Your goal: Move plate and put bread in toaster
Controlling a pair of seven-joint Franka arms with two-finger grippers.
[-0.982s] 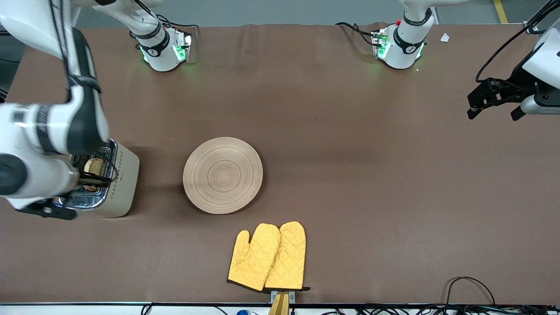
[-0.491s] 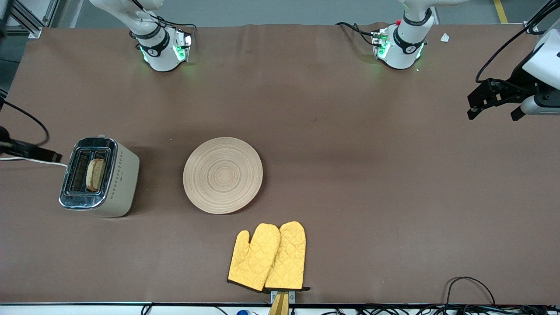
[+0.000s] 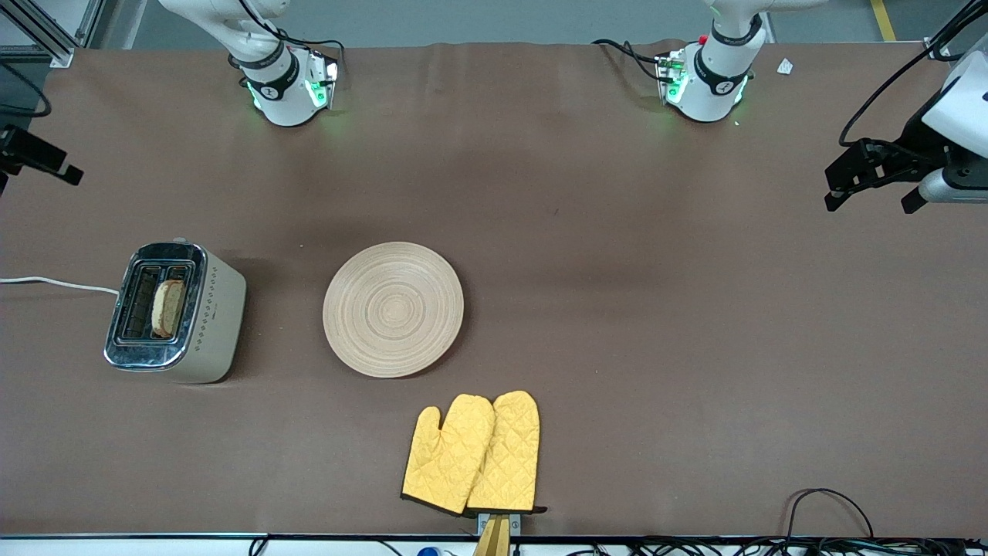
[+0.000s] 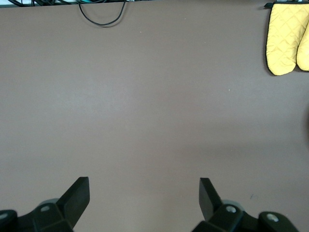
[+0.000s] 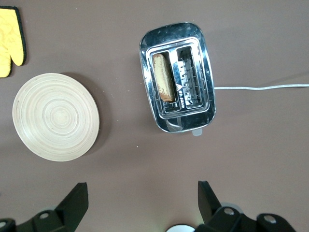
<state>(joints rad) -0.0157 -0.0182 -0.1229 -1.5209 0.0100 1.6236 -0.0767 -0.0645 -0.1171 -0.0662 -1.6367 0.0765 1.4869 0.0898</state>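
Observation:
The cream and chrome toaster (image 3: 176, 313) (image 5: 177, 77) stands toward the right arm's end of the table. A slice of bread (image 3: 167, 307) (image 5: 163, 77) sits upright in its slot on the plate's side. The round wooden plate (image 3: 393, 309) (image 5: 55, 116) lies bare beside the toaster, mid-table. My right gripper (image 5: 142, 200) hangs high over the table, open and empty, apart from the toaster; it shows at the front view's edge (image 3: 38, 158). My left gripper (image 3: 872, 202) (image 4: 144, 195) waits open and empty over bare table at the left arm's end.
A pair of yellow oven mitts (image 3: 472, 454) (image 4: 287, 38) lies nearer the front camera than the plate, by the table edge. The toaster's white cord (image 3: 58, 284) trails off the right arm's end. Black cables (image 3: 830, 506) lie along the front edge.
My right arm has lifted away from the toaster, leaving the bread in the slot, and pulled back toward the table's end. The left arm has not moved.

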